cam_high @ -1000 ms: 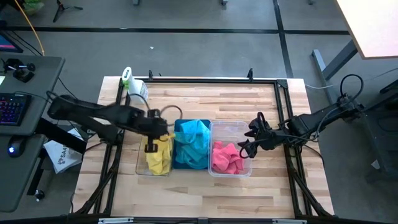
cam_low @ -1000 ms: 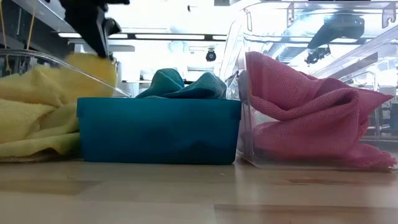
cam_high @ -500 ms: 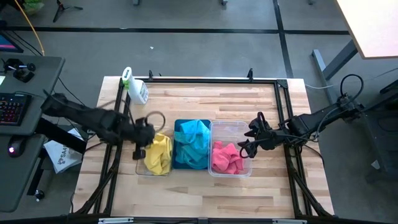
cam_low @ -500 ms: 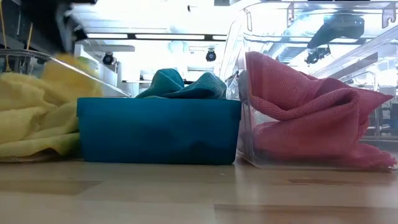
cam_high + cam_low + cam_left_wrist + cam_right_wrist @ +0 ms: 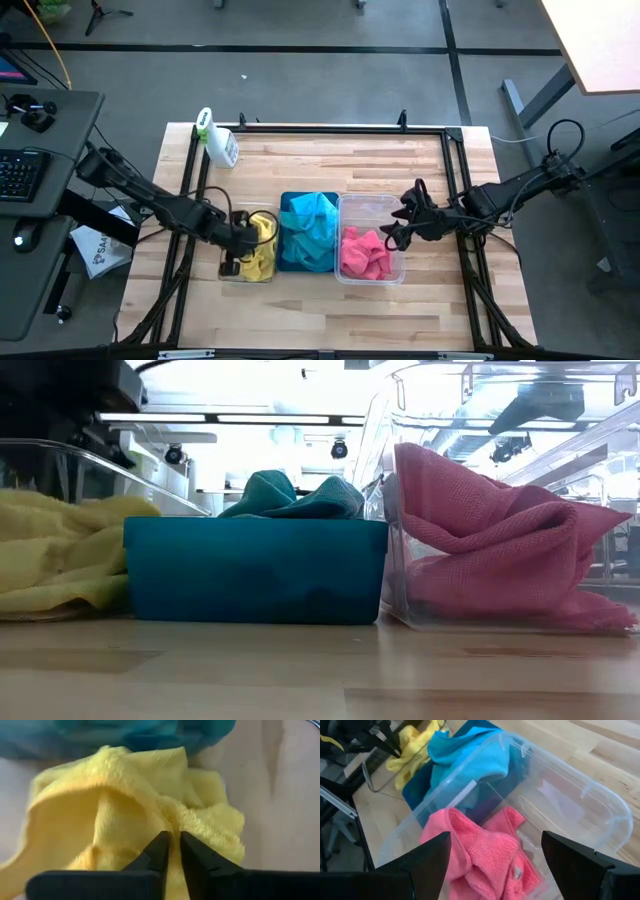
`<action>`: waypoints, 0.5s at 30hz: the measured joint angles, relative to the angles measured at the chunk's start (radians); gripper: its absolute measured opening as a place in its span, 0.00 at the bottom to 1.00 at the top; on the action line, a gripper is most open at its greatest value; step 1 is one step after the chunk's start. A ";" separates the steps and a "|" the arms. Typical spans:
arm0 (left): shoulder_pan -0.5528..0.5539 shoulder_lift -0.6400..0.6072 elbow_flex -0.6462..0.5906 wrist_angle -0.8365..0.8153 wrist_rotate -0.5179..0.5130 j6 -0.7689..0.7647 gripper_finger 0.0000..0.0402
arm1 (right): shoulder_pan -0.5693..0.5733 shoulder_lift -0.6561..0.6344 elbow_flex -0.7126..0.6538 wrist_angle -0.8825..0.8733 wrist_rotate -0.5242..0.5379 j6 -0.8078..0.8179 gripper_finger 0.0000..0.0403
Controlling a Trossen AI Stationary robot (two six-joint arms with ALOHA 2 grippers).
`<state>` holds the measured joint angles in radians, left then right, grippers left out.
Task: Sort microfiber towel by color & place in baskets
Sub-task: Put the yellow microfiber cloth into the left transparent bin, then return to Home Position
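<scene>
Three baskets stand in a row mid-table. The left clear basket (image 5: 224,272) holds yellow towels (image 5: 262,252), the teal basket (image 5: 255,570) holds cyan towels (image 5: 310,235), and the right clear basket (image 5: 372,201) holds pink towels (image 5: 365,256). My left gripper (image 5: 240,245) is low in the left clear basket, shut on a yellow towel (image 5: 125,795). My right gripper (image 5: 400,228) is open and hovers beside the right basket's right wall, above the pink towels (image 5: 480,855). My left gripper pinches a raised fold of the yellow towel (image 5: 175,820) between its two fingertips (image 5: 161,845), coming from above at a slant. The rest of the towel spreads loosely ahead of the fingers and lies on the yellow pile in the left clear basket.
A white spray bottle with a green top (image 5: 215,140) lies at the table's far left corner. Bare wood lies behind and in front of the baskets. A black frame (image 5: 320,128) runs along the table's far edge and sides.
My left gripper, holding the yellow towel, has swung a little toward the table's left edge and then come down and toward the near edge into the left clear basket. The towel, which hung above the basket's rim, now rests on the yellow pile.
</scene>
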<state>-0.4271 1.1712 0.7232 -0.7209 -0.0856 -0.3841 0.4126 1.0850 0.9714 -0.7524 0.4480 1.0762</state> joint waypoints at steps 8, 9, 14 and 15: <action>0.034 -0.005 0.276 -0.324 -0.003 0.073 0.37 | 0.000 0.000 0.000 0.023 0.014 -0.001 0.76; 0.034 -0.005 0.312 -0.348 -0.004 0.089 0.40 | 0.000 0.000 0.000 0.023 0.014 0.000 0.76; 0.034 -0.007 0.456 -0.403 -0.088 0.161 0.52 | 0.000 0.000 0.000 0.028 0.014 0.000 0.76; 0.034 -0.011 0.472 -0.399 -0.131 0.173 0.53 | 0.000 0.000 0.000 0.032 0.014 0.000 0.76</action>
<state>-0.3930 1.1599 1.1955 -1.1199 -0.2166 -0.2107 0.4129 1.0851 0.9718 -0.7208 0.4618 1.0763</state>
